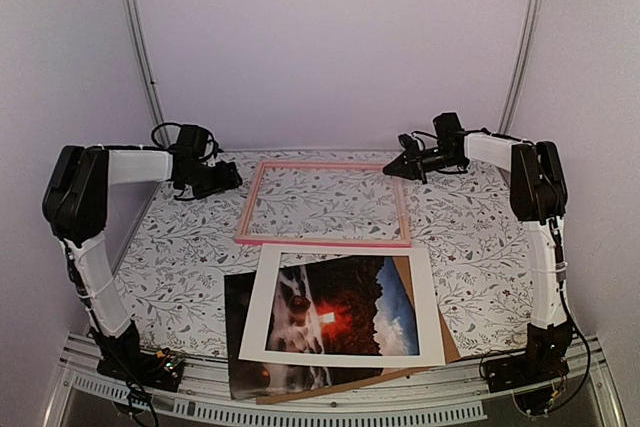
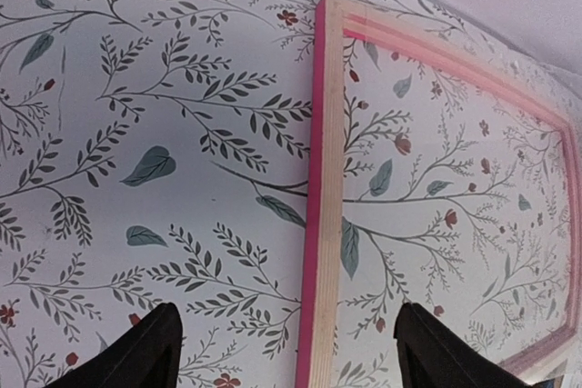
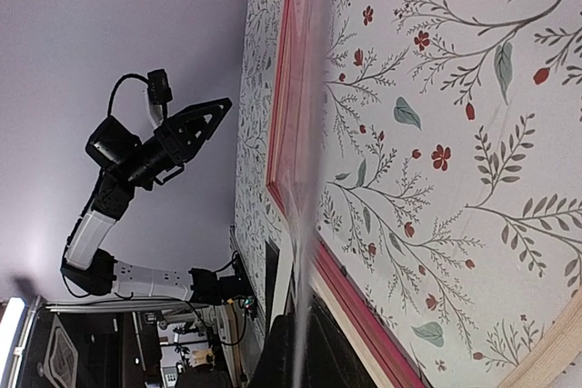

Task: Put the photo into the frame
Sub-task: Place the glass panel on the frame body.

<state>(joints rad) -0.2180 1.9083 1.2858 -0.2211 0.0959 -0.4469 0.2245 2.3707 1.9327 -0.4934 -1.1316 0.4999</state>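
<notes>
The thin pink frame lies flat at the middle back of the flowered table. At the front lies the photo, dark with a red glow, mostly covered by a white mat. My left gripper hovers open by the frame's left side. In the left wrist view the frame's rail runs between the gripper's spread fingers, untouched. My right gripper is at the frame's far right corner. Seen from its wrist, it is shut on a thin clear sheet, edge-on above the frame.
A brown backing board sticks out under the mat and photo at the front right. The stack overhangs the table's near edge. The tablecloth carries a leaf and flower print. White walls close in behind and on both sides.
</notes>
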